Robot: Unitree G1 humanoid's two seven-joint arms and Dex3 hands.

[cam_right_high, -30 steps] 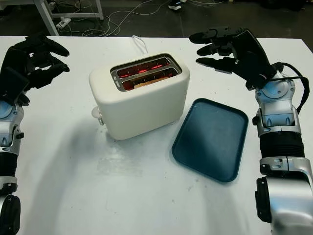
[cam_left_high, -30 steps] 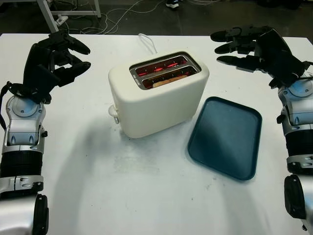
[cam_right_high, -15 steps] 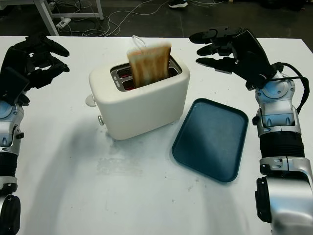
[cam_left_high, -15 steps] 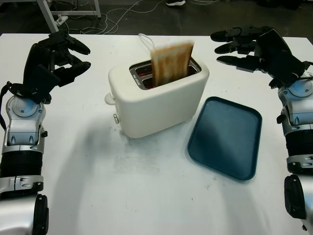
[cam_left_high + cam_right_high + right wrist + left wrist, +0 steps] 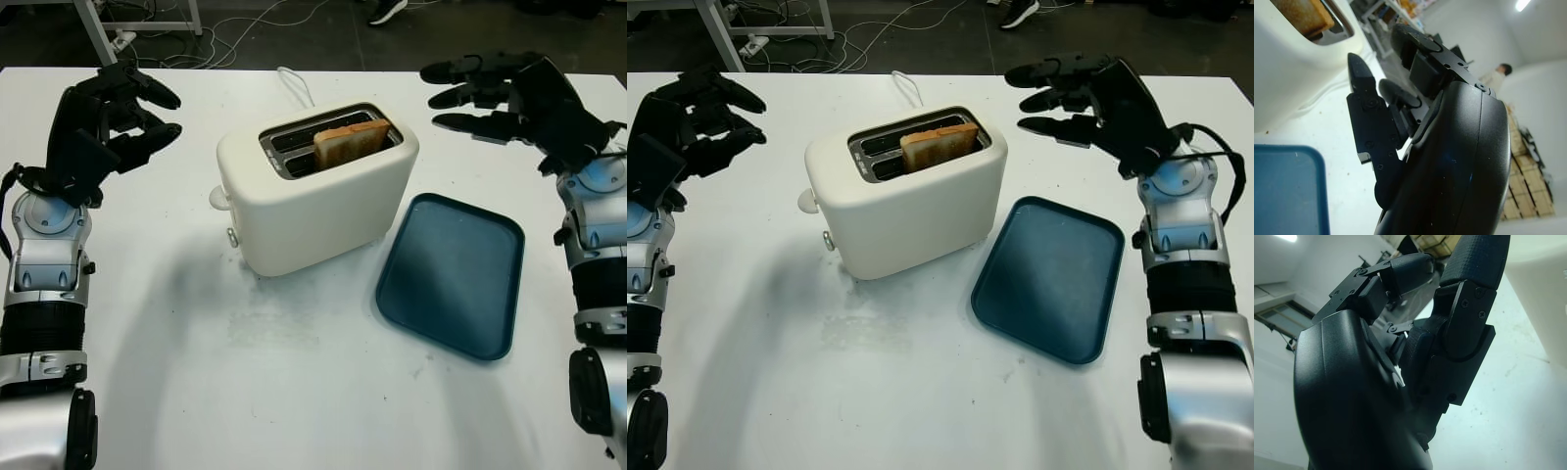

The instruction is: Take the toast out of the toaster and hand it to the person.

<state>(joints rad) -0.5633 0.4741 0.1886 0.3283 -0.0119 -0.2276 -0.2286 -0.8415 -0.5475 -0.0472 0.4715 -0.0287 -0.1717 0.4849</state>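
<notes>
Left hand [image 5: 103,122], open and empty, hovers at toaster's [image 5: 313,191] 9 o'clock. Toast [image 5: 351,143] stands in the near slot, top edge proud. Likely light, stiff, crumbly: pinch that exposed edge gently. Right hand [image 5: 509,98], open and empty, at 2 o'clock.
</notes>
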